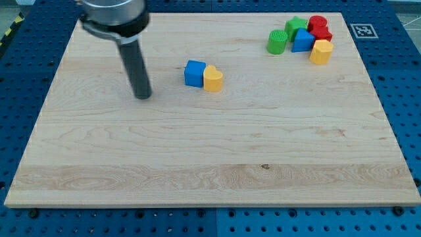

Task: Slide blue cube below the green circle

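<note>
- The blue cube sits on the wooden board, in the upper half, a little toward the view's left of centre.
- A yellow heart-shaped block touches the blue cube at its 3 o'clock side, set slightly lower.
- The green circle, a short green cylinder, stands well apart from the blue cube, at roughly 2 o'clock from it, near the view's top right.
- The green circle forms the 9 o'clock end of a tight cluster of blocks.
- A second green block, shape unclear, lies at 1 o'clock from the green circle.
- A blue block with a sloped, wedge-like top lies at 3 o'clock from the green circle, just beside it.
- Two red blocks stand at the cluster's 1 o'clock edge, one directly behind the other; their shapes cannot be determined.
- A yellow block lies at the cluster's 4 o'clock edge, against the blue wedge-like block.
- My tip rests on the board at 8 o'clock from the blue cube, near it but clearly not touching.
- The end effector is a plain dark rod with no parts that spread or press together; it holds nothing.
- The rod rises toward 11 o'clock into a wide dark collar at the view's top edge.
</note>
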You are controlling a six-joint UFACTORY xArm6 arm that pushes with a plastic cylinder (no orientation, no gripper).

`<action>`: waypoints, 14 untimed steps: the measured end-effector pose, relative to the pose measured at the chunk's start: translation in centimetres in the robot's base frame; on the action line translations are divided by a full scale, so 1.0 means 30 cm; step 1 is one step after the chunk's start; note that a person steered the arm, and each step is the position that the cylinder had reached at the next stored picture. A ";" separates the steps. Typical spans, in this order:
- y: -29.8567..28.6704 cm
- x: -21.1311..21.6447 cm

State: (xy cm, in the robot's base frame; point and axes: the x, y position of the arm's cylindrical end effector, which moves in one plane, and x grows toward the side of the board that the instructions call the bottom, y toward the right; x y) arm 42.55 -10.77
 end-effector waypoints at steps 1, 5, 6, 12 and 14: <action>0.231 -0.086; 0.831 -0.281; 0.735 -0.280; 0.133 -0.302; 0.359 -0.368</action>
State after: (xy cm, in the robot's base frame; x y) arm 31.52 0.00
